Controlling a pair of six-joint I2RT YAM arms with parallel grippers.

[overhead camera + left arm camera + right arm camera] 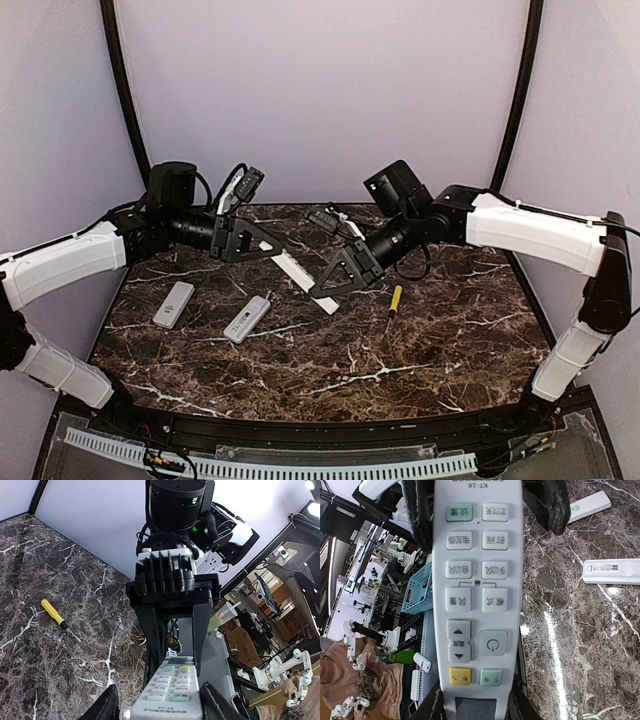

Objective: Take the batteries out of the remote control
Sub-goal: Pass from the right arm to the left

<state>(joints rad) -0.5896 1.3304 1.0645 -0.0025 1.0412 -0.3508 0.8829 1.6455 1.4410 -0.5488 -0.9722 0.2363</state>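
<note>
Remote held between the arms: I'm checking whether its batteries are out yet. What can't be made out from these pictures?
- Wrist views: only the button face of the remote shows; its back is hidden.
- Top view: the left end effector and right end effector cover parts of it; too small to read.
- Left end effector: whether its fingers press the remote is unclear.

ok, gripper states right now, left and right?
Left gripper: straddles the white push-button remote control; grip cannot be told.
Right gripper: closed on that remote.

White remote (477, 595), held aloft, keypad showing
</note>
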